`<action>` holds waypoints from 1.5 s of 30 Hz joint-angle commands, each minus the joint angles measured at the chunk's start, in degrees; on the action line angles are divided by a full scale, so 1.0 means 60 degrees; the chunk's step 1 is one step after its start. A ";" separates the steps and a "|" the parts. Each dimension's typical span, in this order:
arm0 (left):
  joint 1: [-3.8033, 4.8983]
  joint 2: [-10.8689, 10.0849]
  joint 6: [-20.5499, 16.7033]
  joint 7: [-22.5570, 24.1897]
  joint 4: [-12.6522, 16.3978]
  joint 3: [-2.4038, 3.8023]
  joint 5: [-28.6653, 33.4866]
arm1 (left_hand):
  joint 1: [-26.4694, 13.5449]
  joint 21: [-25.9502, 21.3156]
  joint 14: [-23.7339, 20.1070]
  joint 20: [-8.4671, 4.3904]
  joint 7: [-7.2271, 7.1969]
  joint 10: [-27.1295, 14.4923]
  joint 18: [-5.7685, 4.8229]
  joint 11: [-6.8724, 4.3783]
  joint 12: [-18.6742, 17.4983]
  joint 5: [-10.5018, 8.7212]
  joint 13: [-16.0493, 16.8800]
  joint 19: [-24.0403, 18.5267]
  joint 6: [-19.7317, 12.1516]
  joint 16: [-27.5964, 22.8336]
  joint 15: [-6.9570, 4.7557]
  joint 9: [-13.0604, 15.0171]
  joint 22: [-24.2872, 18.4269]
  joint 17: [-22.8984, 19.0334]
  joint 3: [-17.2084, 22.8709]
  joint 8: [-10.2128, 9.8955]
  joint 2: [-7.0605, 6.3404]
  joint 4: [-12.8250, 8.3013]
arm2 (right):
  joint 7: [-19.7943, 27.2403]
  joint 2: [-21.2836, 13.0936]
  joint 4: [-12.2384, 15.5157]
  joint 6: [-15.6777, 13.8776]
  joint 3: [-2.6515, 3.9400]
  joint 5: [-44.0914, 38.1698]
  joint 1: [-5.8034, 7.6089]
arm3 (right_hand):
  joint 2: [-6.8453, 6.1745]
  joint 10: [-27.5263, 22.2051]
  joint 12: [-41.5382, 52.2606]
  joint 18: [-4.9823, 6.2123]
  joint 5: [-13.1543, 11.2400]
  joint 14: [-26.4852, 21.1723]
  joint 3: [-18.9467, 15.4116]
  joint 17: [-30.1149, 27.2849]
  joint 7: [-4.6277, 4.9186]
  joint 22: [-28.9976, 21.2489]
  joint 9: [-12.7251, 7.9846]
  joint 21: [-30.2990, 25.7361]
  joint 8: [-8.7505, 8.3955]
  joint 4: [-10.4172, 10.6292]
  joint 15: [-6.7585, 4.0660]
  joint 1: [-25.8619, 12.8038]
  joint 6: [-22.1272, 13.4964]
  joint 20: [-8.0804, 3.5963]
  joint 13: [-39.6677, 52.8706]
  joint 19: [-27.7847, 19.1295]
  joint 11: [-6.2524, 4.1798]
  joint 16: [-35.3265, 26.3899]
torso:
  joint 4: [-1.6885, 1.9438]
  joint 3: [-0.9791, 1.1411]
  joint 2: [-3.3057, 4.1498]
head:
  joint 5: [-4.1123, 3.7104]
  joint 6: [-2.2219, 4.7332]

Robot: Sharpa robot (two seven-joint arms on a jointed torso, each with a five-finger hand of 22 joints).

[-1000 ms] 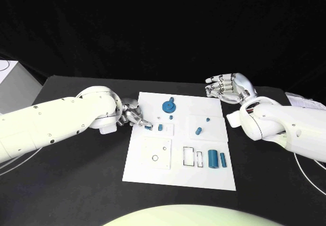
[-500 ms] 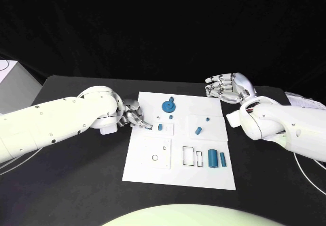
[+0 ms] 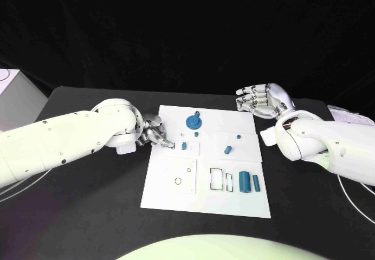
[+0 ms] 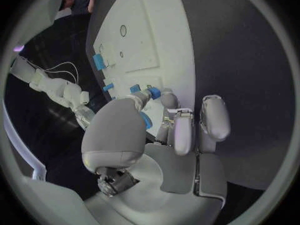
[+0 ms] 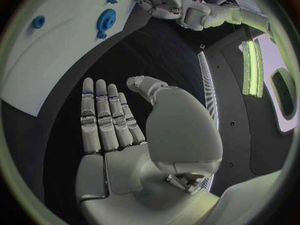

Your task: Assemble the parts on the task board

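Observation:
The white task board (image 3: 207, 197) lies mid-table. My left hand (image 3: 154, 134) is at its left edge and pinches a small blue part (image 4: 154, 92) between thumb and a finger, just over the board (image 4: 156, 35). Close by, another blue part (image 3: 183, 145) stands in a small square plate. A round blue part (image 3: 194, 121) lies at the far side, two small ones (image 3: 228, 150) sit mid-board, and two blue cylinders (image 3: 245, 181) lie at the near right. My right hand (image 3: 264, 101) hovers past the far right corner, its fingers (image 5: 103, 117) straight and holding nothing.
Rectangular slots (image 3: 217, 179) and a square plate with holes (image 3: 181, 174) sit on the board's near half. A white box (image 3: 17, 92) stands at the table's back left and papers (image 3: 351, 115) lie at the right edge. Thin cables trail beside both arms.
The small blue part at my left fingertips is more covered by the fingers than a second ago. Both arms have hardly moved.

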 commanded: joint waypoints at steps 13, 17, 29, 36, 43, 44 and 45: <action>-0.0026 0.0028 0.0169 -0.0012 -0.0121 -0.0019 0.0676 | 0.0869 -0.0023 0.0645 0.0087 0.0094 -0.0045 0.0078 0.0059 0.0114 -0.0066 0.0035 0.0001 0.0014 0.0041 0.0104 -0.0478 0.0012 0.1316 0.1830 -0.0232 0.0031 -0.0811 | 0.0055 -0.0010 0.0012 0.0183 0.0002 -0.0066 -0.0007 | 0.0086 0.0068 -0.0035 0.0038 0.0042 -0.0011 -0.0001 -0.0012 0.0119 -0.0016 -0.0013 0.0007 -0.0052 -0.0048 0.0036 -0.0051 0.0018 0.0031 -0.0004 0.0032 0.0029 -0.0040 | 0.0004 -0.0001 -0.0001 | -0.0020 -0.0010; -0.0027 0.0009 0.0126 -0.0008 -0.0139 -0.0019 0.1052 | 0.0840 -0.0014 0.0654 0.0122 0.0171 -0.0065 0.0075 0.0115 0.0082 -0.0073 -0.0066 0.0000 -0.0117 0.0060 0.0152 -0.0601 0.0032 0.1348 0.2616 -0.0244 0.0056 -0.1323 | 0.0054 -0.0009 0.0011 0.0190 0.0002 -0.0066 -0.0008 | 0.0086 0.0068 -0.0035 0.0038 0.0042 -0.0011 -0.0001 -0.0012 0.0119 -0.0016 -0.0013 0.0007 -0.0052 -0.0048 0.0036 -0.0051 0.0018 0.0031 -0.0004 0.0032 0.0029 -0.0040 | 0.0003 -0.0002 -0.0003 | -0.0020 -0.0008; -0.0028 -0.0130 -0.0069 0.0086 -0.0141 0.0000 0.2474 | 0.0541 -0.0034 0.0695 0.0132 0.0121 0.0149 0.0090 0.0077 0.0083 -0.0111 -0.0025 -0.0048 0.0092 0.0122 0.0145 -0.0508 0.0016 0.1463 0.3728 0.0220 0.0181 -0.2315 | 0.0043 -0.0012 0.0011 0.0202 0.0001 -0.0066 -0.0016 | 0.0086 0.0068 -0.0035 0.0038 0.0042 -0.0011 -0.0001 -0.0012 0.0119 -0.0016 -0.0013 0.0007 -0.0052 -0.0048 0.0036 -0.0051 0.0018 0.0031 -0.0004 0.0032 0.0029 -0.0040 | 0.0004 -0.0005 -0.0004 | -0.0021 0.0006; -0.0025 -0.0271 -0.0205 0.0136 -0.0091 0.0031 0.3115 | 0.0437 -0.0102 0.0656 0.0128 0.0097 0.0135 0.0114 0.0057 0.0050 -0.0111 -0.0055 -0.0124 0.0110 0.0064 0.0134 -0.0488 -0.0054 0.1356 0.3962 0.0332 0.0180 -0.2536 | 0.0029 -0.0017 0.0009 0.0212 0.0001 -0.0066 -0.0023 | 0.0086 0.0068 -0.0035 0.0038 0.0042 -0.0011 -0.0001 -0.0012 0.0119 -0.0016 -0.0013 0.0007 -0.0052 -0.0048 0.0036 -0.0051 0.0018 0.0031 -0.0004 0.0032 0.0029 -0.0040 | 0.0003 0.0000 -0.0006 | -0.0021 0.0008; -0.0019 -0.0402 -0.0444 0.0189 -0.0005 0.0046 0.3447 | 0.0219 -0.0142 0.0628 0.0105 0.0088 0.0033 0.0134 0.0042 0.0027 -0.0068 -0.0098 -0.0190 0.0241 0.0022 0.0114 -0.0513 -0.0096 0.1278 0.4436 0.0463 0.0049 -0.2901 | 0.0010 -0.0019 0.0006 0.0225 0.0000 -0.0066 -0.0030 | 0.0090 0.0088 -0.0037 0.0038 0.0044 -0.0009 0.0004 -0.0027 0.0118 -0.0042 -0.0013 0.0010 -0.0054 -0.0057 0.0035 -0.0059 0.0033 0.0032 -0.0003 0.0037 0.0028 -0.0040 | 0.0007 0.0002 -0.0004 | -0.0024 0.0022; -0.0018 -0.0420 -0.0479 0.0200 0.0012 0.0048 0.3482 | 0.0161 -0.0143 0.0626 0.0101 0.0081 0.0020 0.0136 0.0042 0.0044 -0.0058 -0.0072 -0.0198 0.0273 0.0019 0.0109 -0.0525 -0.0096 0.1273 0.4539 0.0482 -0.0006 -0.2974 | 0.0009 -0.0020 0.0007 0.0226 0.0000 -0.0066 -0.0031 | 0.0090 0.0088 -0.0037 0.0038 0.0044 -0.0009 0.0004 -0.0027 0.0118 -0.0042 -0.0013 0.0010 -0.0054 -0.0057 0.0035 -0.0059 0.0033 0.0032 -0.0003 0.0037 0.0028 -0.0040 | 0.0005 0.0003 -0.0004 | -0.0024 0.0028; -0.0017 -0.0440 -0.0522 0.0213 0.0031 0.0051 0.3519 | 0.0128 -0.0147 0.0623 0.0098 0.0082 0.0016 0.0138 0.0035 0.0057 -0.0049 -0.0049 -0.0206 0.0296 0.0016 0.0107 -0.0531 -0.0101 0.1267 0.4597 0.0494 -0.0045 -0.3014 | 0.0006 -0.0021 0.0008 0.0227 0.0000 -0.0066 -0.0032 | 0.0090 0.0088 -0.0037 0.0038 0.0044 -0.0009 0.0004 -0.0027 0.0118 -0.0042 -0.0013 0.0010 -0.0054 -0.0057 0.0035 -0.0059 0.0033 0.0032 -0.0003 0.0037 0.0028 -0.0040 | 0.0002 0.0003 -0.0002 | -0.0025 0.0032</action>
